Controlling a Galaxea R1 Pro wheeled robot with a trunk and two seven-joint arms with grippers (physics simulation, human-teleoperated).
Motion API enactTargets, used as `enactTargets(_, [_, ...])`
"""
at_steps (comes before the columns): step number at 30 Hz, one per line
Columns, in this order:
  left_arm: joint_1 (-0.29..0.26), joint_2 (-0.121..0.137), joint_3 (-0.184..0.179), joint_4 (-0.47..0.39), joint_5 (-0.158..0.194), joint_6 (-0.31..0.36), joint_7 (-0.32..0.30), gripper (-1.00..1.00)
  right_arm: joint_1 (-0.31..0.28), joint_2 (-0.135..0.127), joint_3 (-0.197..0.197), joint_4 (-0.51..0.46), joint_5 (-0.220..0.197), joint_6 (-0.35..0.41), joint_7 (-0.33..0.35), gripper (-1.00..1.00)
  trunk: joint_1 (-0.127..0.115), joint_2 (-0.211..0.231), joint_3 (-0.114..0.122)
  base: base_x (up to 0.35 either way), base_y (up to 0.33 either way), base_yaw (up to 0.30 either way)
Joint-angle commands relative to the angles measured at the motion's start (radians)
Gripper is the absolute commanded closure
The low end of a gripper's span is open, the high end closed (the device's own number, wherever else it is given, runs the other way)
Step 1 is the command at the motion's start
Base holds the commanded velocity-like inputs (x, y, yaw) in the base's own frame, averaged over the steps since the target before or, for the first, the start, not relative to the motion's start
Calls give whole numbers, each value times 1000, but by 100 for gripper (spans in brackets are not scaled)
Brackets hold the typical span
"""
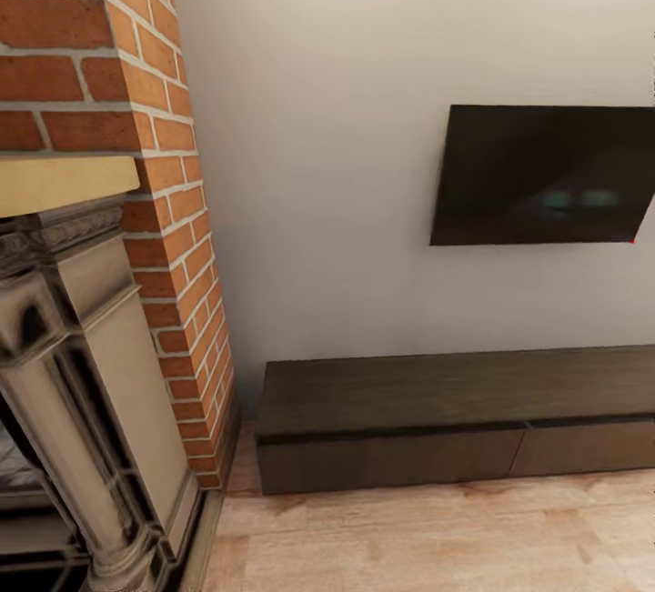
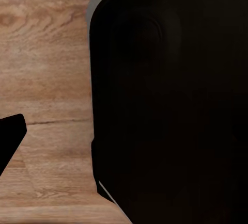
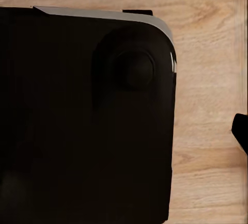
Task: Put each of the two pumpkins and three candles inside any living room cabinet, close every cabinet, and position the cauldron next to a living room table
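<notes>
The cabinet [image 1: 437, 392] is a long low dark brown unit standing against the white wall, to the right of the fireplace. Both of its wide drawer fronts [image 1: 391, 460] sit flush and shut. Pumpkins, candles, cauldron and table are out of view. In the left wrist view a dark fingertip [image 2: 11, 133] of my left gripper pokes in over the wood floor. The right wrist view has a dark fingertip [image 3: 241, 131] of my right gripper at the frame's edge. Neither view shows how the jaws stand.
A red brick chimney [image 1: 173, 210] and an ornate beige fireplace surround [image 1: 82, 374] stand at the left. A dark TV [image 1: 546, 174] hangs on the wall above the cabinet. Light wood floor [image 1: 437, 537] lies in front. My black base [image 2: 170, 105] shows in both wrist views.
</notes>
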Motion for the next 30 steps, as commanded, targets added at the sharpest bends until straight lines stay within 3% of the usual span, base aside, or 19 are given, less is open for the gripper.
enactTargets(1, [0,0,0,-3,-1,-2,-1,-100,0,1,0,1,-2,-7,-1,-100,0,0,-1,-9,-272,28])
enactTargets(15, [0,1,-2,-27,-3,-51,1,-100,0,1,-1,1,2,-12,0,-100,0,0,-1,-1,-152,4])
enactTargets(30, [0,6,-3,-39,-4,-84,2,-100,0,0,-4,0,-6,-16,0,-100,0,0,-1,0,-11,0])
